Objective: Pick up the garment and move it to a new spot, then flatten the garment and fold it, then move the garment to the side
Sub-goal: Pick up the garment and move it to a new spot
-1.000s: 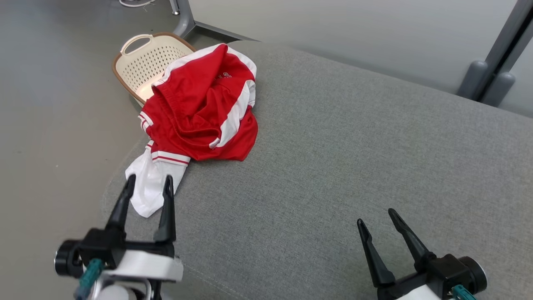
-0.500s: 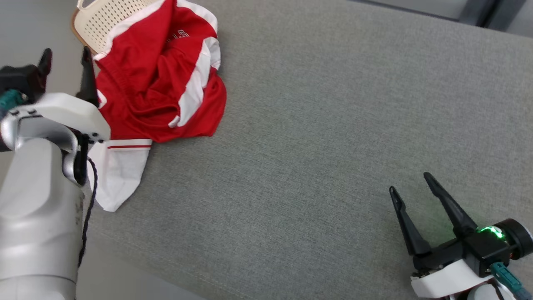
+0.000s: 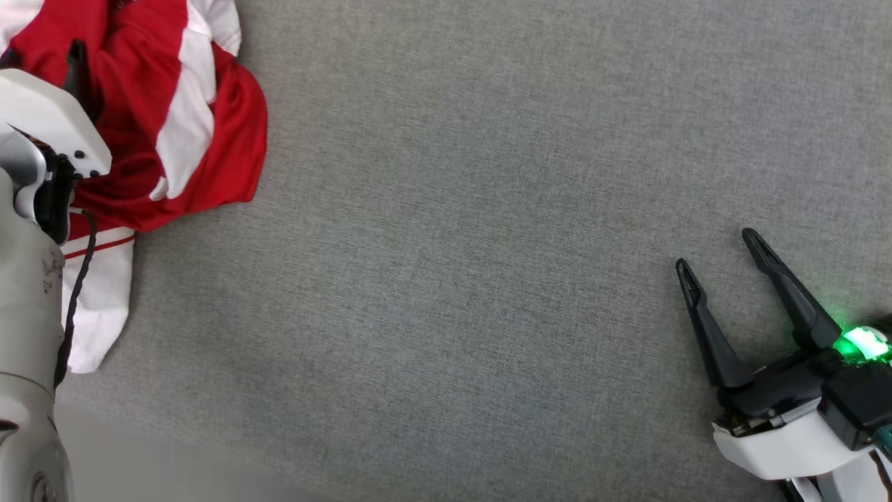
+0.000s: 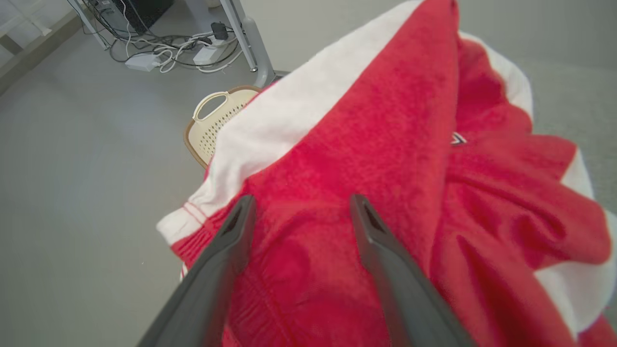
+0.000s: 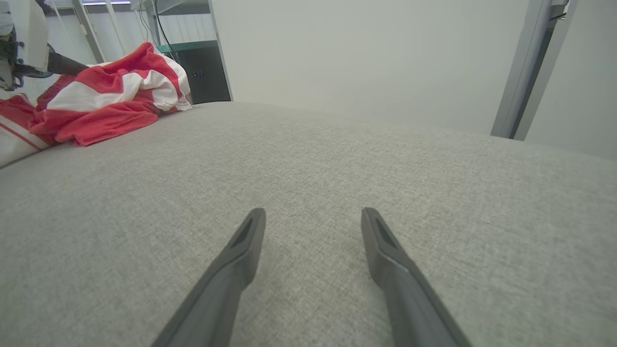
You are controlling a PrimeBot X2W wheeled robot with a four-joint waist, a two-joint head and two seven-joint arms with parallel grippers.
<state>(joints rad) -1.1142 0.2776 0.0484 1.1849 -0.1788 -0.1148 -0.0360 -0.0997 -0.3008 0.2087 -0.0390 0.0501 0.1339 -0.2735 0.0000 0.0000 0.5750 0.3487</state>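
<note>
Grey cushion [image 3: 488, 244]: woven cloth, broad and bare across its middle, lay under both arms.
Right gripper [image 3: 716, 251]: sat nearest, at the lower right of the head view, jaws spread wide with nothing between them, low over the cushion and well apart from the garment [image 3: 230, 146].
Light [image 3: 863, 343]: glowed green on the right gripper's body.
Forearm [image 3: 24, 293]: pale, rose along the left edge of the head view, with a dark cable [image 3: 73, 293] running up it.
Left gripper [image 4: 302, 199]: reached over the garment with its jaws wide. Red cloth showed between its two fingers in the left wrist view. Whether the tips touched the cloth could not be told.
Garment: red with white bands, crumpled in a heap at the cushion's far left. A white part with thin red stripes lay on the near side of the heap, by the cushion's edge.
Mark [image 4: 458, 139]: small, printed on the red cloth, too small to read.
Basket [image 4: 212, 120]: cream, perforated, brown-rimmed with a loop handle, stood on the floor [image 4: 87, 193] beyond the garment, partly hidden by it.
Leg [image 4: 250, 43]: grey metal, stood on the floor past the basket.
Wires [image 4: 164, 53]: a tangle with white adapters lay farthest off, beside the leg.
</note>
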